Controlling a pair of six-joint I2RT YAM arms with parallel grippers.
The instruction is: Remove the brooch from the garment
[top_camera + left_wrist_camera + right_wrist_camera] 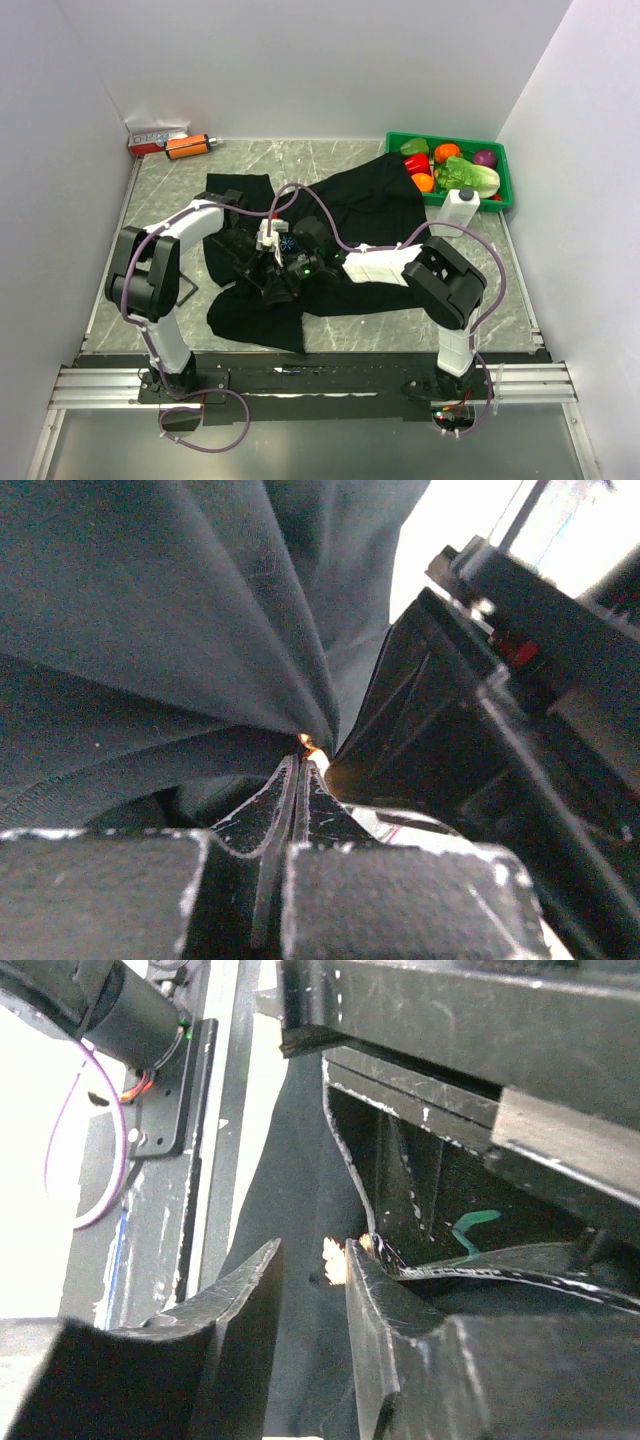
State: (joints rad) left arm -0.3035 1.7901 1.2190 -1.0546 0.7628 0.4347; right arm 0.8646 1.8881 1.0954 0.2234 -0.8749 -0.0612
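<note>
The black garment (370, 200) lies spread over the middle of the table, with its blue starburst mark (287, 243) beside both grippers. My left gripper (302, 763) is shut on a pinch of the garment (150, 610); the folds run to its tips. The tiny orange brooch (310, 746) glows right at those tips. My right gripper (314, 1250) is open, its jaws on either side of the brooch (333, 1260), which sits close to the right finger (375, 1290) on the cloth (300, 1160). In the top view the two grippers meet, left (272, 272) and right (288, 280).
A green bin (503, 170) with toy vegetables stands at the back right, and a white bottle (460, 208) stands in front of it. An orange cylinder with a black cap (188, 146) and a red-and-white box (155, 138) lie at the back left.
</note>
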